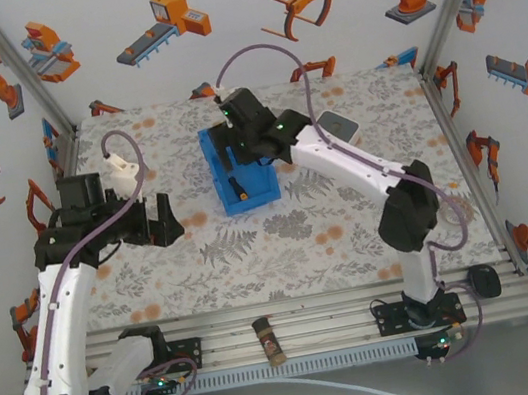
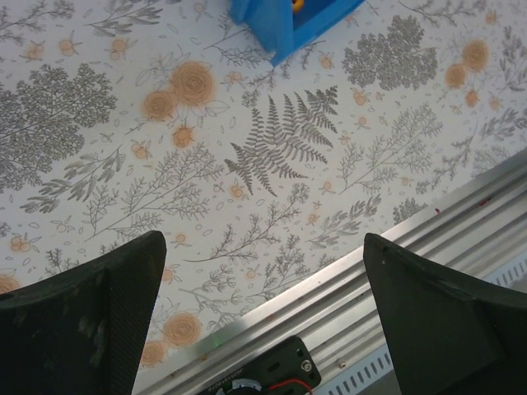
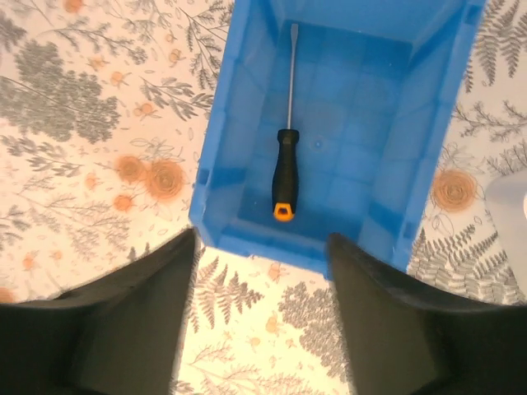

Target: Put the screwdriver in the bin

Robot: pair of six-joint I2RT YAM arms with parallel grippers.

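The blue bin (image 1: 250,200) stands at the table's back centre, and the screwdriver (image 1: 232,180) lies flat on its floor. In the right wrist view the screwdriver (image 3: 286,177) has a black handle with an orange end toward me, its thin shaft pointing away, inside the bin (image 3: 226,115). My right gripper (image 3: 259,247) hovers open just above the bin's near wall, holding nothing; from above the right gripper (image 1: 232,127) is over the bin's far end. My left gripper (image 1: 162,225) is open and empty over the table, left of the bin; the left gripper (image 2: 263,247) looks down on the patterned cloth.
A flat white device with a grey top (image 1: 338,125) lies right of the bin. A brown cylindrical stick (image 1: 266,339) rests on the aluminium rail (image 2: 370,280) at the near edge. The bin's corner (image 2: 280,25) appears at the top of the left wrist view.
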